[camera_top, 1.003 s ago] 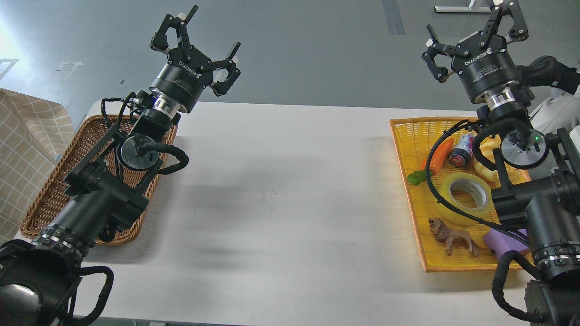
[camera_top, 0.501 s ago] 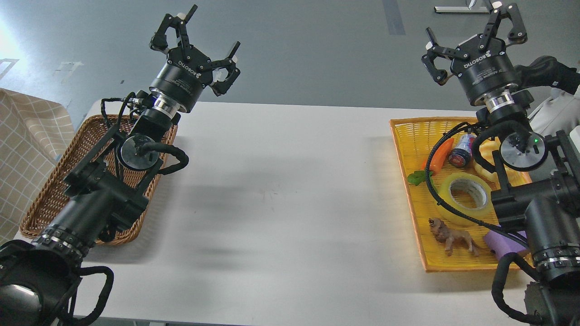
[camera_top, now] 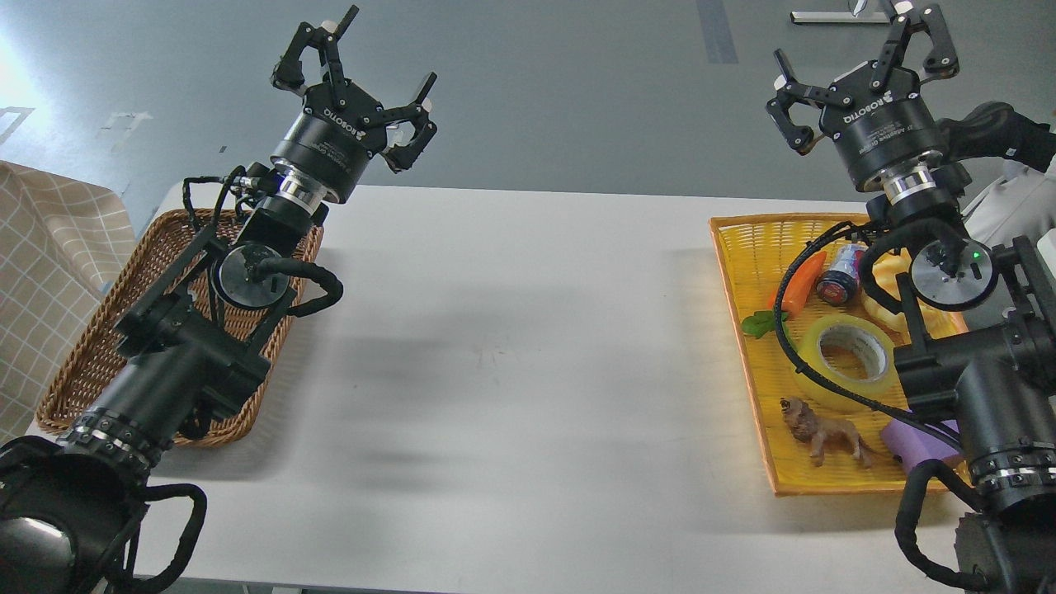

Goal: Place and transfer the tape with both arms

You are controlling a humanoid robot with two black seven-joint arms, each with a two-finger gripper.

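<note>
Two black jointed robot arms reach forward and upward, one from each lower corner of the view. The left arm (camera_top: pixel 177 375) rises from the lower left, black cable looping beside its wrist joint, and ends in the left gripper (camera_top: pixel 356 59), marked "ROBOTIQ". Its two claw-like fingers are spread wide apart, holding nothing, pointing up and away. The right arm (camera_top: pixel 982 388) rises from the lower right, with a cable curving along its inner side and a small green light at its wrist. The right gripper (camera_top: pixel 862 45) sits at its top, fingers likewise spread wide and empty, tilted slightly inward toward the other gripper.
</note>
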